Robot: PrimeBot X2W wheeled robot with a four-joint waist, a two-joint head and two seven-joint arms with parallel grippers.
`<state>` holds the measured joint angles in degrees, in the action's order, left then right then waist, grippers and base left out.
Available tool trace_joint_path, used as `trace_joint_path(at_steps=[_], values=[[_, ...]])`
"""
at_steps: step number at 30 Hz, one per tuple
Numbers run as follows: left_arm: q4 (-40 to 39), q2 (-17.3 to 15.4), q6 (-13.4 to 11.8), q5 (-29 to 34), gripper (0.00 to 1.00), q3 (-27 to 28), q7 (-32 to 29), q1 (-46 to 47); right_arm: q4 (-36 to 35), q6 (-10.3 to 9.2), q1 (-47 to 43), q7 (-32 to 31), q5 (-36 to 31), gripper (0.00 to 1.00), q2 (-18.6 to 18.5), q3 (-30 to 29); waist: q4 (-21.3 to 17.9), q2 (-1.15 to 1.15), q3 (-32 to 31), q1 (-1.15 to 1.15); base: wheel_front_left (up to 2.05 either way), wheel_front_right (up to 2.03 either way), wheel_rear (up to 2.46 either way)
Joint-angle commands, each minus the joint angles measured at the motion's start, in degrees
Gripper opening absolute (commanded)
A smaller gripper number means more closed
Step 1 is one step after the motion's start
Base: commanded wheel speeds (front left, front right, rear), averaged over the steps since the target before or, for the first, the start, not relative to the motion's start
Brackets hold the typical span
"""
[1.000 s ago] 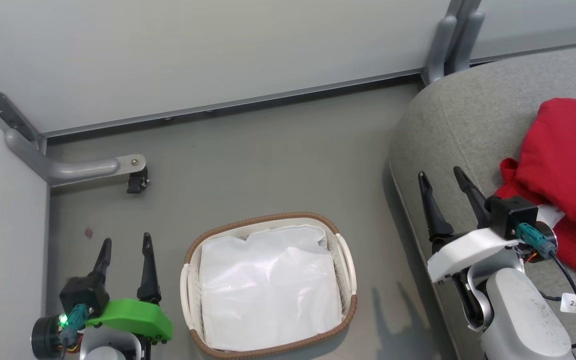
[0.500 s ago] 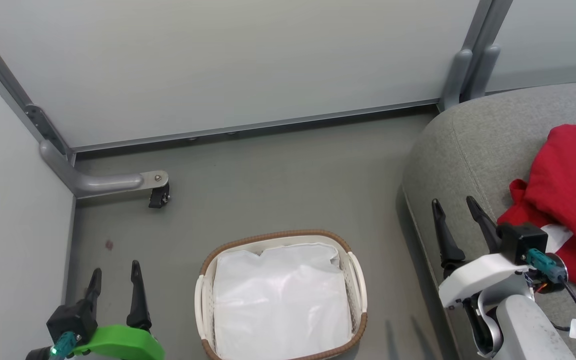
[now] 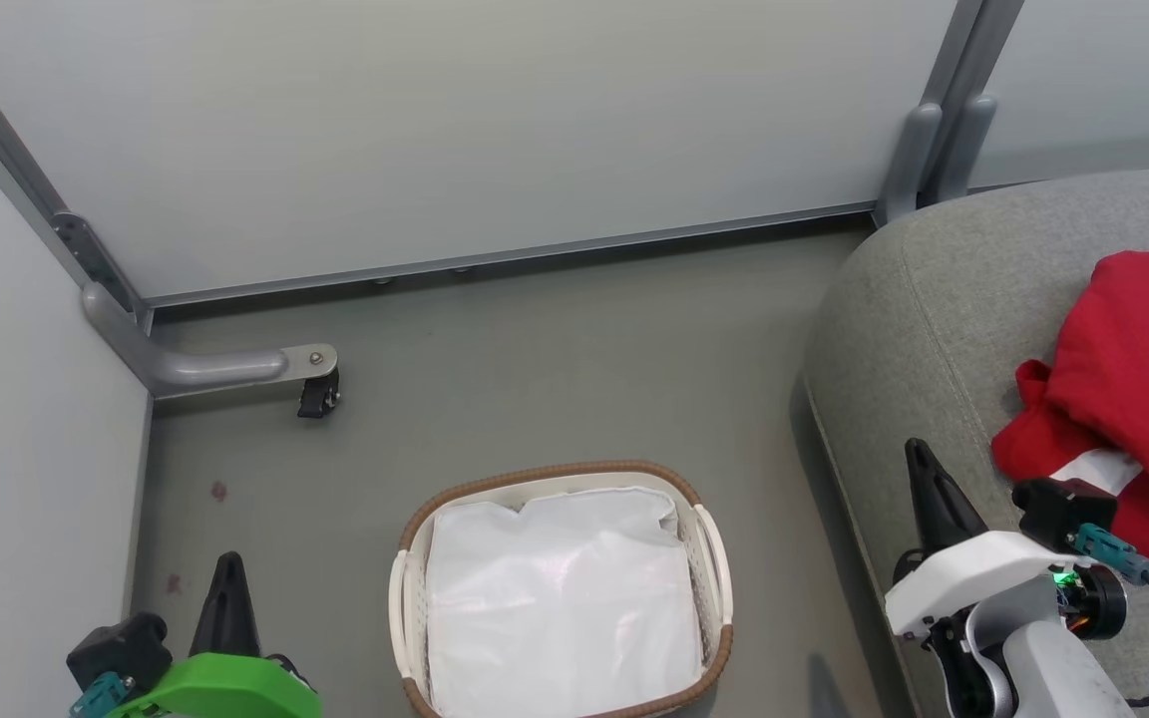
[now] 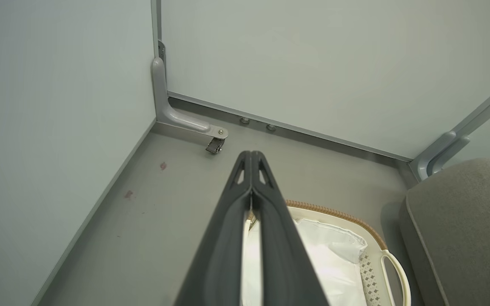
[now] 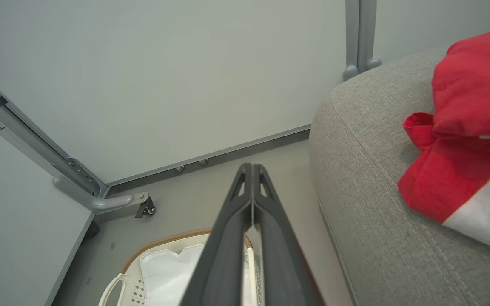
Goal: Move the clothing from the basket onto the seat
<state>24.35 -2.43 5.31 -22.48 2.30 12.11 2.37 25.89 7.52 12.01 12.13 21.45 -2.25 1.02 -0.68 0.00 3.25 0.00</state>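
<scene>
The red clothing (image 3: pixel 1133 399) with a white panel lies on the grey seat (image 3: pixel 934 329) at the right, also seen as clothing (image 5: pixel 470 127) on the seat (image 5: pixel 377 178) in the right wrist view. The white basket (image 3: pixel 709 558) with its brown woven rim stands on the floor, holding just its white liner. My left gripper (image 3: pixel 228 570) is shut and empty at the lower left, left of the basket. My right gripper (image 3: pixel 919 454) is shut and empty over the seat's front edge, left of the clothing. Both wrist views show the gripper (image 4: pixel 251 154) and the gripper (image 5: pixel 251 166) with their fingers pressed together.
Pale partition walls enclose the grey floor at the back and left. A grey metal foot with a small black caster (image 3: pixel 318 394) sticks out from the left corner. Another metal post (image 3: pixel 919 150) stands behind the seat's rounded corner.
Both grippers have closed from wide open to shut, and both have drawn back lower in the head view. The camera tilted after the earliest frame. The basket and clothing have not moved.
</scene>
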Motion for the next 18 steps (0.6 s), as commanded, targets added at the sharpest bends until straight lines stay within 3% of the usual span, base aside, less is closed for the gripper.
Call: trace_joint_path(at_steps=[1,18], values=[[-1.30,-0.20,0.31,-2.68,0.00,0.43,-0.51,0.89,-1.49,-0.01,0.21,-0.48,2.64,0.00,-0.23,-0.39,0.01,0.00,-0.04,0.00,0.00,0.00,0.00],[-3.62,-0.29,0.75,-18.04,0.00,1.15,-4.51,1.59,-4.08,-0.01,-1.25,-4.51,18.28,0.00,-0.36,-1.93,0.11,0.00,-0.49,0.00,0.00,0.00,0.00]])
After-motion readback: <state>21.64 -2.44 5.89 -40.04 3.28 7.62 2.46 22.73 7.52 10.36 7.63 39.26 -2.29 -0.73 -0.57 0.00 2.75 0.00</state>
